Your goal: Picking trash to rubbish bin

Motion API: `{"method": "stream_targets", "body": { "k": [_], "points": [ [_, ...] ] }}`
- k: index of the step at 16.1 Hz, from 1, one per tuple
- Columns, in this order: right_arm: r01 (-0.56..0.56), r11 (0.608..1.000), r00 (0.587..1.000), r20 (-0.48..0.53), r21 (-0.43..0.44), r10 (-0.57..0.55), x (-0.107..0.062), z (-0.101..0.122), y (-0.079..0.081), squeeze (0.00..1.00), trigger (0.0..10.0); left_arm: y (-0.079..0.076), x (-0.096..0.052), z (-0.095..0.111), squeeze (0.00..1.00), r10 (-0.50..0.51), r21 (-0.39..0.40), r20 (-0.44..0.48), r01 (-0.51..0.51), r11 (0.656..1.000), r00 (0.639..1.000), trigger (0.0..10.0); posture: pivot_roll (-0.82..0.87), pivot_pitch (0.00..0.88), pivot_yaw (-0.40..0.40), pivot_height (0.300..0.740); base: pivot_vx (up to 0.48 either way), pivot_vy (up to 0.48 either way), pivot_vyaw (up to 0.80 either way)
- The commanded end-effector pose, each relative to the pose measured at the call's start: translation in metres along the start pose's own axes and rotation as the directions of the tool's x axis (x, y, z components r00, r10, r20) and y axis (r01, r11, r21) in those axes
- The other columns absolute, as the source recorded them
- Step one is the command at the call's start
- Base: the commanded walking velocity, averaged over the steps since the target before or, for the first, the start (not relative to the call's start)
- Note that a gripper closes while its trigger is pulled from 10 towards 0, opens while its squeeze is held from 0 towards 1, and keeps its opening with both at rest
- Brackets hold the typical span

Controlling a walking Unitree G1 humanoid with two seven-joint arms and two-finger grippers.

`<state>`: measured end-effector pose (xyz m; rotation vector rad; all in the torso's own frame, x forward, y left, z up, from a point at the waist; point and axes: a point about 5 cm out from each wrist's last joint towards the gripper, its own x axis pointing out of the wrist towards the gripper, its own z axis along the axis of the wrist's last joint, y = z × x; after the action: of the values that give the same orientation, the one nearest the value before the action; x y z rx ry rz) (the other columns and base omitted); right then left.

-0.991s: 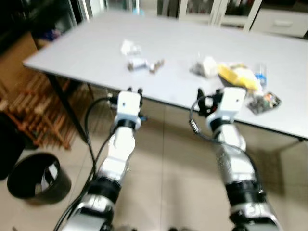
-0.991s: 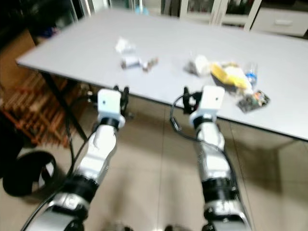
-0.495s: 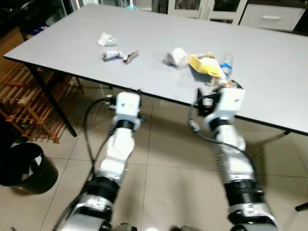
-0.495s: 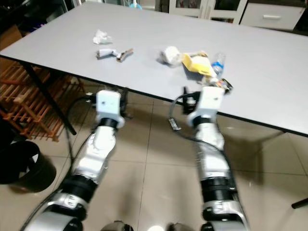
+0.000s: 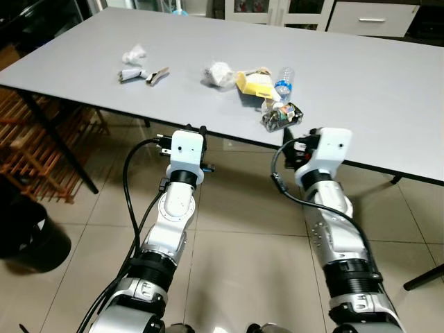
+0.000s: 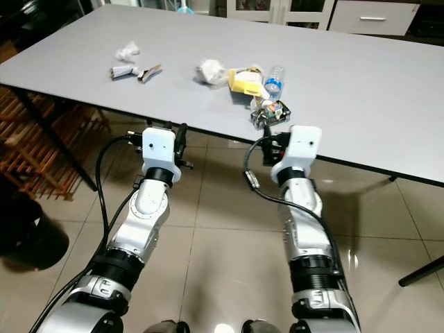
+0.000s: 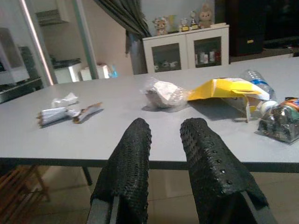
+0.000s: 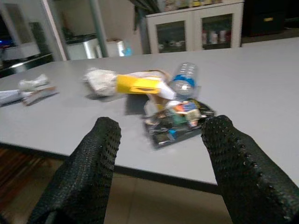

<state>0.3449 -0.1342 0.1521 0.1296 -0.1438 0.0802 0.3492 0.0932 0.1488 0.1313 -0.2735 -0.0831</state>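
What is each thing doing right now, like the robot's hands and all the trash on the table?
Left gripper: fingers slightly apart, empty, short of the table edge.
Right gripper: wide open, empty, facing the wrapper.
Wrapper: crumpled, near the table edge.
Bottle: lying on its side.
Yellow carton: crumpled open, beside the bottle.
Paper wad: scrunched.
Bin: standing on the floor.

a home dining room: grey table (image 5: pixel 361 76), glass-door cabinet (image 7: pixel 187 49), tiled floor (image 5: pixel 236 229).
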Motion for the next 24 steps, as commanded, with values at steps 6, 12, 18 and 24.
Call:
{"method": "stream_targets", "body": {
  "k": [6,12,18,24],
  "points": [
    [-0.006,1.0,1.0,-0.003,0.009,0.006,0.0007,-0.0002,0.0026,0.0,10.0,0.0054,-0.0003,-0.0033,0.0,0.014,0.015,-0.017,-0.013,1.0,1.0,10.0,-0.05,0.118,0.038,0.74,0.0,-0.139,0.0],
    [-0.004,1.0,1.0,-0.008,0.016,0.004,0.0007,-0.0008,0.0024,0.0,10.0,0.0065,-0.0003,-0.0035,0.0,0.015,0.016,-0.018,-0.015,1.0,1.0,10.0,-0.05,0.122,0.038,0.74,0.0,-0.349,0.0],
    [-0.008,1.0,1.0,-0.01,0.005,0.008,0.0001,-0.0017,0.0034,0.0,10.0,0.0063,-0.0008,-0.0042,0.0,0.018,0.001,-0.024,-0.018,1.0,1.0,10.0,-0.05,0.124,0.037,0.74,0.0,-0.12,-0.22],
    [-0.018,1.0,1.0,-0.015,-0.004,0.018,0.0,-0.0021,0.0043,0.0,10.0,0.0095,-0.0006,-0.0069,0.0,0.031,-0.017,-0.048,-0.032,0.999,0.998,10.0,-0.05,0.126,0.035,0.74,0.117,0.0,0.0]
  ]
}}
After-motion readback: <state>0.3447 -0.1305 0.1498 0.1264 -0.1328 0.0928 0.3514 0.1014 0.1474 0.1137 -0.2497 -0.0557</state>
